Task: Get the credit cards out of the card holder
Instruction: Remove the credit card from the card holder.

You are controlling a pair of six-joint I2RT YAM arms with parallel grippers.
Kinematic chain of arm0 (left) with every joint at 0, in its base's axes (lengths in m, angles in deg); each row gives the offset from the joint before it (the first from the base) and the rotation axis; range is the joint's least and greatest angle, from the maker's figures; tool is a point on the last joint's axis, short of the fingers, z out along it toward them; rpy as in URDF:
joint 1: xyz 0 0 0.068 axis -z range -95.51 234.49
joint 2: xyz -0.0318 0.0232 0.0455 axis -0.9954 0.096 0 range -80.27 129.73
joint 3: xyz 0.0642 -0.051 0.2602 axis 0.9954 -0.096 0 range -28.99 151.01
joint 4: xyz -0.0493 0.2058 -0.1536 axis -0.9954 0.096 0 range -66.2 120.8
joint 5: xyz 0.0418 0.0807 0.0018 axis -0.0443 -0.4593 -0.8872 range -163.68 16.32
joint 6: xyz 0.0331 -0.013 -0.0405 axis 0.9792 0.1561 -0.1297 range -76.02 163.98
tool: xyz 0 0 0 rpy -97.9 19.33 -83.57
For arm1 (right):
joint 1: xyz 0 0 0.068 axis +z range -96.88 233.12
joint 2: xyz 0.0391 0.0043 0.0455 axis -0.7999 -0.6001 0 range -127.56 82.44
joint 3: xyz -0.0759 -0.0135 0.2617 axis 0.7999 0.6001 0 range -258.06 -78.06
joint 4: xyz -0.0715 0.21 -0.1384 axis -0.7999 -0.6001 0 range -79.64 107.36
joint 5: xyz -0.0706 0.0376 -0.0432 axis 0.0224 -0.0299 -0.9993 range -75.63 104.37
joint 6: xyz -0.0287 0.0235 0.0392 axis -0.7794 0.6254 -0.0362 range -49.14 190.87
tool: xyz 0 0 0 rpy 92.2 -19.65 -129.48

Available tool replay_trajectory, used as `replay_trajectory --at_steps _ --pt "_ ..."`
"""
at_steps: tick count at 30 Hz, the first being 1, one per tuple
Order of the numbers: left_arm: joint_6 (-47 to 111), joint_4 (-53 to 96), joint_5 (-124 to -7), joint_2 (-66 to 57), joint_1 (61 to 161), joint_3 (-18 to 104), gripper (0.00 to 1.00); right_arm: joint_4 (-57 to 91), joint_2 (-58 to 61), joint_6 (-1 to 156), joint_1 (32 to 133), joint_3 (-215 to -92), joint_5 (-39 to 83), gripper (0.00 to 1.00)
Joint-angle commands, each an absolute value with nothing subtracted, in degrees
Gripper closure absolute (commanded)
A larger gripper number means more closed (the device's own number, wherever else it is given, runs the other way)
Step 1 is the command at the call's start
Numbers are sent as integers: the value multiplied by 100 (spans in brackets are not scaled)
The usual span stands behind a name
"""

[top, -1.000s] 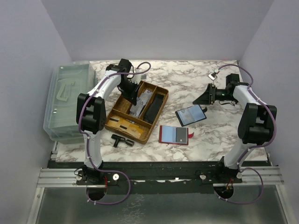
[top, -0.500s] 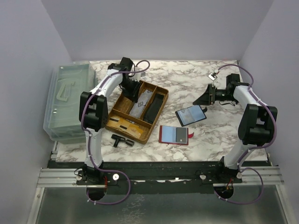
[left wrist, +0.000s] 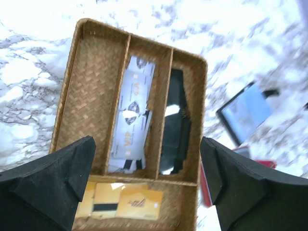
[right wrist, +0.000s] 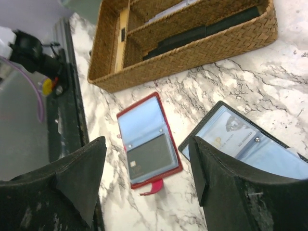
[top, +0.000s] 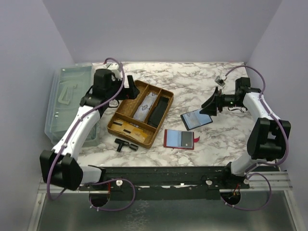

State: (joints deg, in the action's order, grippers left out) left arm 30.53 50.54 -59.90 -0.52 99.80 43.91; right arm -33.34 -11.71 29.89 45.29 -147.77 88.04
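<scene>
Left fingers (left wrist: 48,183) are spread wide and empty, up by the wicker tray (left wrist: 82,96). Right fingers (right wrist: 62,187) also apart, hovering near the black card holder (right wrist: 250,144).

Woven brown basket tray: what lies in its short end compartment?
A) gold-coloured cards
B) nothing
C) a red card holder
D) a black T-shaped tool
A: the left wrist view shows gold-coloured cards lying in the short end compartment of the woven brown basket tray.
</scene>
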Motion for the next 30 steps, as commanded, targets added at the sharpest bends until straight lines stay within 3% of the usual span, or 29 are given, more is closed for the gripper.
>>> replay_trajectory --at_steps 1,6,10,19,30 --pt "1204 2712 -5810 -1001 9644 2936 1 -2938 -807 2285 4741 -14429 8292 24" --pt "-32 2254 -4553 -1011 9546 2533 6 -2440 -876 3595 5604 -14341 6761 27" --pt "-614 2068 -4499 -769 10074 2343 6 -2050 -882 4307 6172 -14094 5937 27" --pt "-912 1319 -5953 -471 11685 1833 6 -1985 -534 3771 6281 -13577 6065 24" --pt "-1584 641 -5986 496 12297 1990 6 -1444 334 2414 6279 -12519 6668 19"
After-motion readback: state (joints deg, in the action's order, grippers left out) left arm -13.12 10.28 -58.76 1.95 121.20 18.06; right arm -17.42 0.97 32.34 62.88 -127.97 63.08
